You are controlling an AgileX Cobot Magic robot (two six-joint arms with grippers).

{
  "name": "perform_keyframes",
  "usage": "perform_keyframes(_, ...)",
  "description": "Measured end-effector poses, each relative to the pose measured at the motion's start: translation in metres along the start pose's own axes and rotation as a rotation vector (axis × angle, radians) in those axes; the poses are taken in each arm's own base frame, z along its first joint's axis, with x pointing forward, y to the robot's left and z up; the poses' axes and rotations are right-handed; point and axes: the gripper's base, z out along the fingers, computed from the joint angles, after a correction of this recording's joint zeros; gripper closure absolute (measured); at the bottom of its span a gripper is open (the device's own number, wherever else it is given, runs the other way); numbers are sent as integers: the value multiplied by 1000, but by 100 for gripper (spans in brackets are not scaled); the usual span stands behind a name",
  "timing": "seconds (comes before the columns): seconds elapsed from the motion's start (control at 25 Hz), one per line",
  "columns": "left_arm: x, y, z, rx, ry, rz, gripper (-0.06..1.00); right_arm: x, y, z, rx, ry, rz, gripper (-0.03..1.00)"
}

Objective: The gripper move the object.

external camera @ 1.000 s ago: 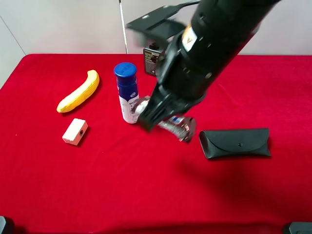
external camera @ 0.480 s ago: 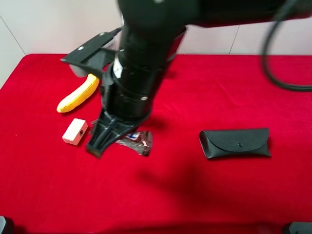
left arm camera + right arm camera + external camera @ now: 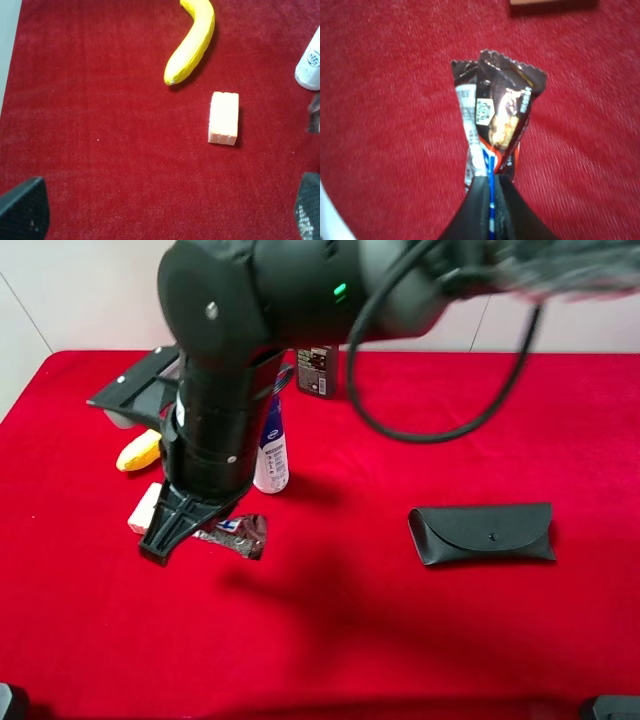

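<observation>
The candy bar (image 3: pixel 502 115), a small one in a shiny brown-and-white wrapper with crimped ends, is pinched by one end in the right pincer (image 3: pixel 489 187), the black two-fingered claw of the thick black arm that reaches across to the left half of the table. That claw is closed tight on the wrapper. In the right wrist view the bar runs straight out beyond the fingertips, in line with the claw's own axis. From above, its long axis lies roughly left to right, with the free end pointing right. It sits low over the red cloth (image 3: pixel 330 640), and whether it touches the cloth cannot be told. As a judgement, the coming move turns on this end-on hold: the bar trails to the right of the claw, so its free end would land first or swing. The left pincer (image 3: pixel 165 212) is spread wide and holds nothing; it looks down on the same left patch, but the right one already has the bar. Just left of the bar lies the white rectangular block (image 3: pixel 223 117), and well apart to the right lies the flat black glasses case (image 3: pixel 482 532). Just beyond the bar stands the white bottle (image 3: pixel 272 455) with blue print, upright. Farther left lies the yellow banana (image 3: pixel 192 42), and at the far edge a small black box (image 3: pixel 318 370).
</observation>
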Motion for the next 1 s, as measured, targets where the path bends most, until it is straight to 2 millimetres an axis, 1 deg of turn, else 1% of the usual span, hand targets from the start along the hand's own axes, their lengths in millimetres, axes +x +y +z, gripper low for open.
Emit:
perform_keyframes(0.2,0,0,0,0,0,0,-3,-5,-4,25,1,11,-7,99)
perform_keyframes(0.32,0,0,0,0,0,0,-3,-2,-6,40,-1,39,-9,99)
perform_keyframes(0.52,0,0,0,0,0,0,-3,2,-9,59,-1,65,-5,99)
perform_keyframes(0.68,0,0,0,0,0,0,-3,4,-10,69,1,75,-2,99)
perform_keyframes(0.88,0,0,0,0,0,0,-3,6,-11,78,1,81,1,99)
perform_keyframes(1.0,0,0,0,0,0,0,-3,5,-12,80,2,76,2,99)
